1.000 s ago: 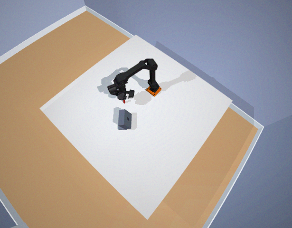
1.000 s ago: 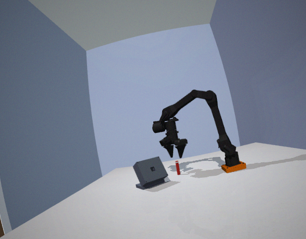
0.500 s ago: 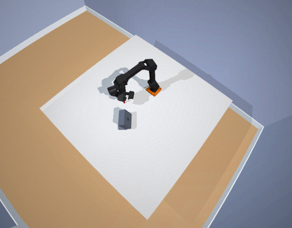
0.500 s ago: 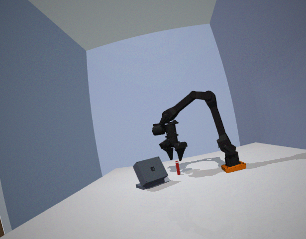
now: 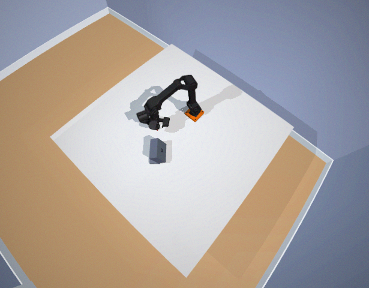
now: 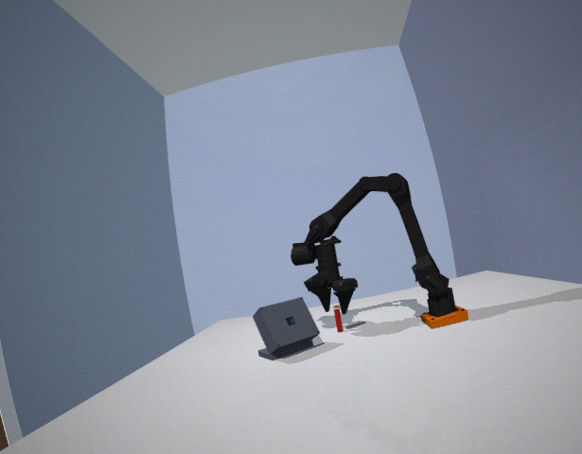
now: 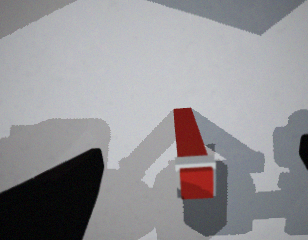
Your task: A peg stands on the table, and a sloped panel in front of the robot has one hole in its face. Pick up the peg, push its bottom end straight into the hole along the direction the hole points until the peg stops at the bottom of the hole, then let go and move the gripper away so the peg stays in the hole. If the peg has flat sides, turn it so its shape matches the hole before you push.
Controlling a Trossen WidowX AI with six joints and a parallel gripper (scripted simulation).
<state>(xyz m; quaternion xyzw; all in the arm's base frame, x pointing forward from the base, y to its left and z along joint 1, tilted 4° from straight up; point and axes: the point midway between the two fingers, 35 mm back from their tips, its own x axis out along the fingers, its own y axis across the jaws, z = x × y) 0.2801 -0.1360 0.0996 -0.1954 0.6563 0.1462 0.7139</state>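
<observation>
Peg [image 6: 338,321] [image 7: 190,132] stands on white table [image 5: 190,198] [image 6: 379,391] [image 7: 129,65] between bluish walls [image 5: 255,46] [image 6: 291,170].

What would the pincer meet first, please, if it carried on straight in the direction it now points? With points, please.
Probably the top of the red peg [image 5: 157,129] [image 6: 338,320] [image 7: 196,182], standing below and between the open fingers of the pincer [image 6: 336,311]; exact depth is unclear, so the fingers might pass either side.

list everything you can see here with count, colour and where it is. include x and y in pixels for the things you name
peg [image 6: 338,321] [image 7: 196,182]: 1, red with a pale band near the top, upright on the table by the panel
sloped panel [image 5: 158,151] [image 6: 287,324]: 1, grey-blue, on the table, one square hole in its face
table [image 5: 190,192] [image 6: 379,391] [image 7: 119,60]: 1, white, under everything
floor [image 5: 85,198]: 1, tan, around the table
walls: several, blue-grey, around the room
base plate [image 5: 194,119] [image 6: 445,320]: 1, orange, under the arm
arm [image 5: 168,93] [image 6: 346,200]: 1, black, reaching over the table
claw [image 5: 161,126] [image 6: 336,311]: 1, black, open above the peg
</observation>
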